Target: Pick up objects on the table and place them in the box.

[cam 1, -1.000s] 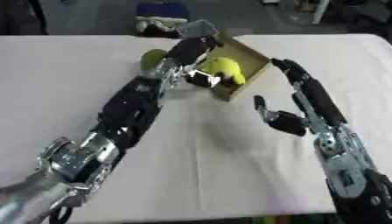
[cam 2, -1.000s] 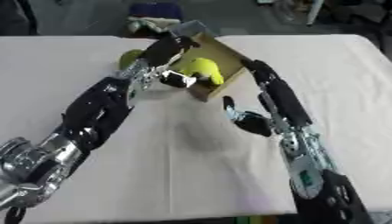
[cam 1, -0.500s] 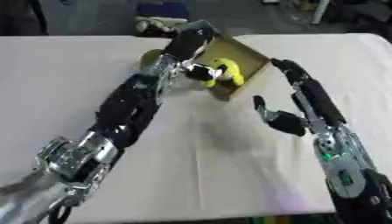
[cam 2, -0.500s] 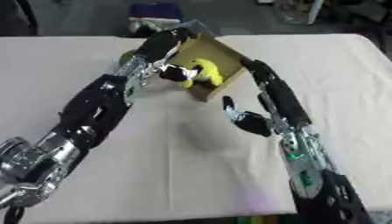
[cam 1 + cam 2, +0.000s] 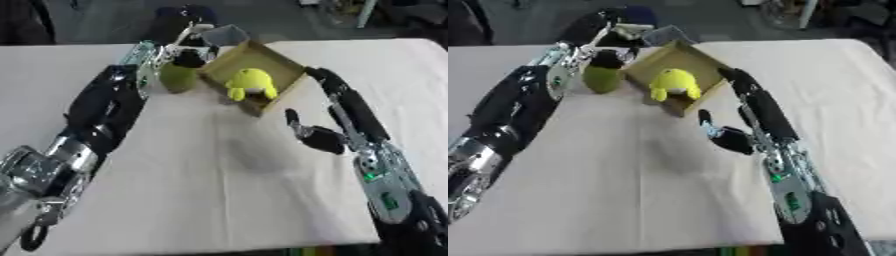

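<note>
An open cardboard box (image 5: pixel 284 70) lies tilted at the table's far middle, and a yellow plush toy (image 5: pixel 250 84) rests inside it. A green rounded object (image 5: pixel 178 77) stands on the table against the box's left side. My left hand (image 5: pixel 187 49) hovers just above and behind the green object, near the box's far flap. Its fingers look loosely straight and hold nothing. My right hand (image 5: pixel 317 137) hangs open in front of the box to the right, fingers up, apart from everything.
The white table cloth (image 5: pixel 210 190) stretches toward me in front of the box. Dark and blue items (image 5: pixel 636 15) lie beyond the table's far edge. My right hand's fingertip is close by the box's right corner.
My left hand has let go of the yellow toy, which now lies in the box. The hand has pulled back leftward over the green object. My right hand has stayed put.
</note>
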